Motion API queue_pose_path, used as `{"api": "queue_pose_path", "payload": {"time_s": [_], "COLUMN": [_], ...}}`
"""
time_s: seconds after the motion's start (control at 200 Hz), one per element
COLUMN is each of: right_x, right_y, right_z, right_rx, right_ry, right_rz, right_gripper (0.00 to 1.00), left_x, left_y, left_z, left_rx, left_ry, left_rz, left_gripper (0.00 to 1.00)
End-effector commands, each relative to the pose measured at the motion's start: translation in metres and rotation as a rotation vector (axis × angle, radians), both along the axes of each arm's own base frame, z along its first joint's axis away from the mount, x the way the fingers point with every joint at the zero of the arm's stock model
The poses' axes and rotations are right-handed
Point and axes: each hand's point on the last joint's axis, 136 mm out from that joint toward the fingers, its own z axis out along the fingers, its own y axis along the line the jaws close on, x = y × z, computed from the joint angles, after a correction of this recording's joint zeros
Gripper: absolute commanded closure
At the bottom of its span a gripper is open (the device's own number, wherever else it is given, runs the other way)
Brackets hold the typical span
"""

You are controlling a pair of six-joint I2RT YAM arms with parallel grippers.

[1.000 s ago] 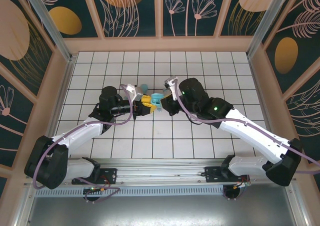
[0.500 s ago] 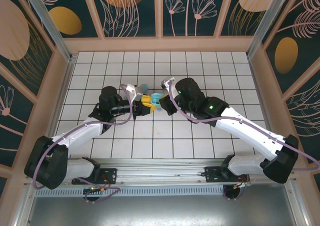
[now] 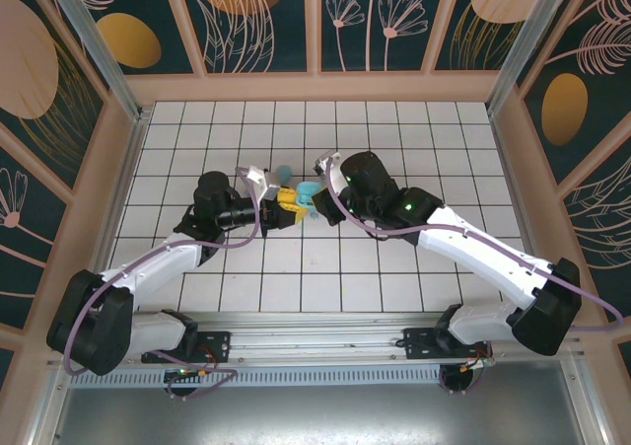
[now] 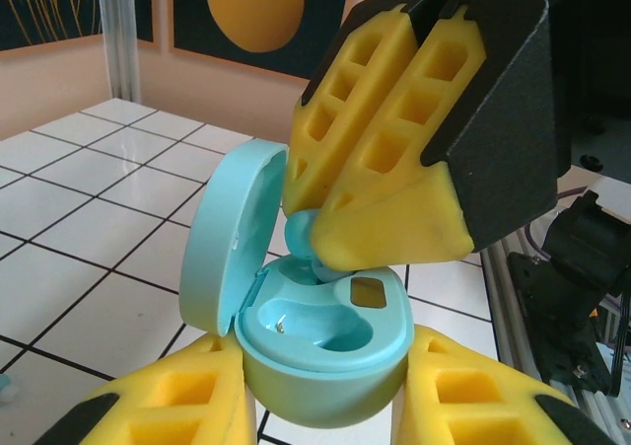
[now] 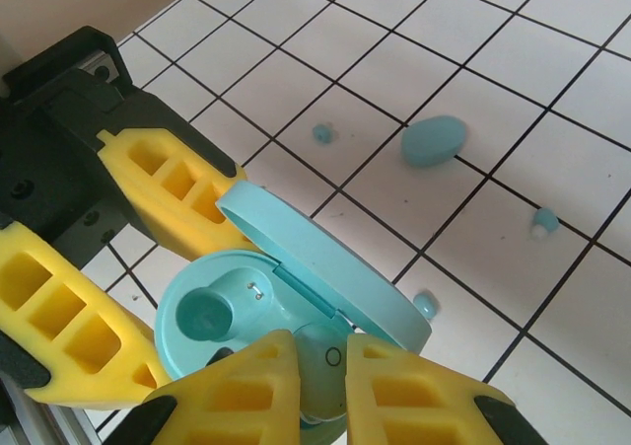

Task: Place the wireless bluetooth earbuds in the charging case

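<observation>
While poised above a white-tiled table (image 3: pixel 394 129) boxed in by peach-framed panels (image 3: pixel 256 11) of teal and orange foliage, clamps the open charging case (image 4: pixel 325 356) tight in the left gripper (image 4: pixel 320 410), lid tilted up. Pinches one of the earbuds (image 4: pixel 304 236) in the nearly closed right gripper (image 5: pixel 320 376), at the rim of one well; other well bare. Hides most of that piece behind yellow fingers (image 4: pixel 394 218); cannot tell whether seated. Shows three more earbuds (image 5: pixel 322 132) (image 5: pixel 545 222) (image 5: pixel 425 304) loose on the tiles near a closed oval case (image 5: pixel 434 139). Crops the left fingers at the frame's lower edge.
</observation>
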Motion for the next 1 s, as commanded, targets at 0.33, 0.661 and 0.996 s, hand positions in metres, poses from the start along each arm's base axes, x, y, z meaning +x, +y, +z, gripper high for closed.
{"api": "queue_pose_path", "payload": {"time_s": [0.33,0.661,0.996], "right_x": [-0.009,-0.001,0.004], "right_y": [0.007,0.002,0.000], "right_z": [-0.006,-0.007,0.006], "right_rx": [0.016,-0.014,0.004], "right_ry": [0.064,0.087,0.093], "right_rz": [0.085,0.043,0.018], "right_gripper": [0.81,0.72,0.64], "left_x": [-0.004,-0.005,-0.005], "left_y": [0.001,0.001,0.001], "left_z": [0.019,0.020,0.018], "left_rx": [-0.040,-0.040,-0.040], "left_ry": [-0.051,-0.054,-0.053], "left_rz": [-0.024,-0.024,-0.021], "left_gripper": [1.00,1.00,1.00]}}
